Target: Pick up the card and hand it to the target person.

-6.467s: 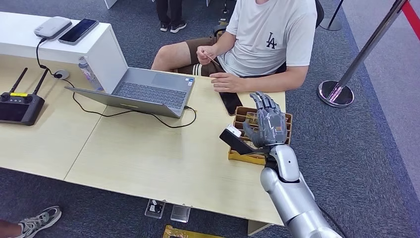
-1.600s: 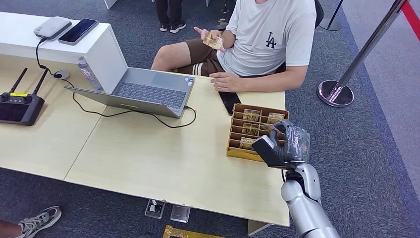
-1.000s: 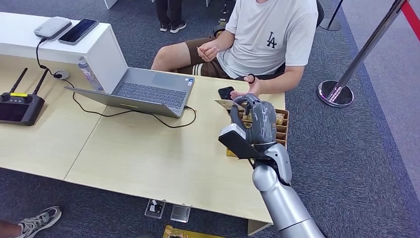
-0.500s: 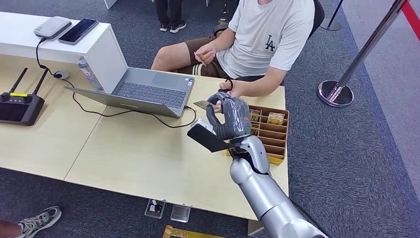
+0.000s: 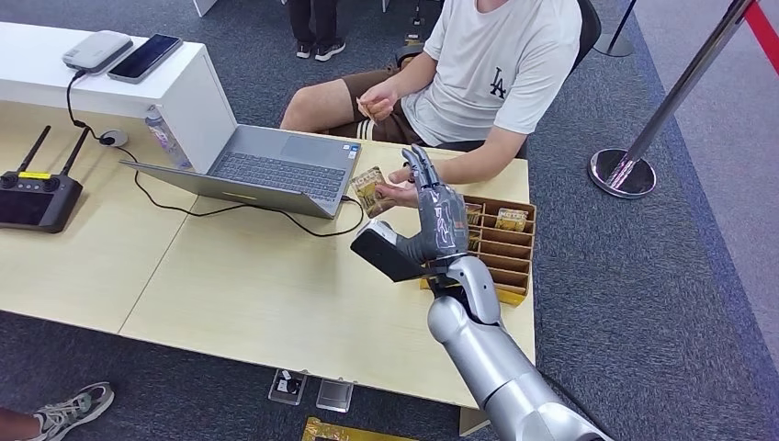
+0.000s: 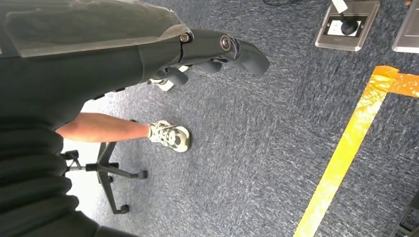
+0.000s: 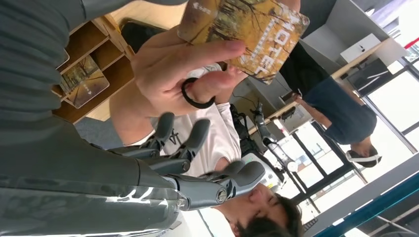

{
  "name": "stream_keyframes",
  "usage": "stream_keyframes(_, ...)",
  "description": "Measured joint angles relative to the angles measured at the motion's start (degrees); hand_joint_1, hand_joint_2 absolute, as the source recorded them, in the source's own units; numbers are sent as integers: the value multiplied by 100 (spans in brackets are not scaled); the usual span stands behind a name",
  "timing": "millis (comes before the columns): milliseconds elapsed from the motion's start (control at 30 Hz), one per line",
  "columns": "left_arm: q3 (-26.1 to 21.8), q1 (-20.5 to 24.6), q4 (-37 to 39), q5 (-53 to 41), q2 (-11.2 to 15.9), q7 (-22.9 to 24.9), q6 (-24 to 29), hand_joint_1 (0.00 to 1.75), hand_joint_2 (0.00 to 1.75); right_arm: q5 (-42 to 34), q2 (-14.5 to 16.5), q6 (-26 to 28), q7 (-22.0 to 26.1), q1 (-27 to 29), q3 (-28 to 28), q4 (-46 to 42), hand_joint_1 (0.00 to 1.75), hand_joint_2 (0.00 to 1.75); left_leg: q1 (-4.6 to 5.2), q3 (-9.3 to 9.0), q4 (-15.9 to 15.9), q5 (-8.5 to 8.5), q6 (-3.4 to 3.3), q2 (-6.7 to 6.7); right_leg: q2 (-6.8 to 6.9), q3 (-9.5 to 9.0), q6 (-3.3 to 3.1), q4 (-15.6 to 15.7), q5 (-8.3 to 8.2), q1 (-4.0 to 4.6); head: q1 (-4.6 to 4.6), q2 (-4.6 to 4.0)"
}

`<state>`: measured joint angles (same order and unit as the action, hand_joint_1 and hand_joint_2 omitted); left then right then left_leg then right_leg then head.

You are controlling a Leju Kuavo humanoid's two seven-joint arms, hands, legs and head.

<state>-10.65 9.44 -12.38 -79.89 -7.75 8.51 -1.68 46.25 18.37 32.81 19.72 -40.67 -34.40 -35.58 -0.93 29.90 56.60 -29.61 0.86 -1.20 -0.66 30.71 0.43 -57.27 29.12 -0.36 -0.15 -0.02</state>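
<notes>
Standing spread and empty above the table edge (image 5: 514,367), right hand (image 5: 439,216) beside card (image 5: 369,188) in person's hand (image 5: 397,188); left hand (image 6: 217,49) open

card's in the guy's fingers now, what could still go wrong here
The right hand is open right beside the person's hand holding the card; pulling back carelessly could knock it loose. The laptop and its cable lie just beyond the card, so a wide sweep could snag them. Retreating low might clip the card tray.
</notes>
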Motion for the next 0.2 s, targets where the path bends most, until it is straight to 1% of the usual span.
stream_keyframes(200,1,0,1,-2,-14,-19,72,0,0,56,-1,4,-37,0,1,24,0,175,0,0,0,0,0,0,0,0,0,0,0,0,-1,0)
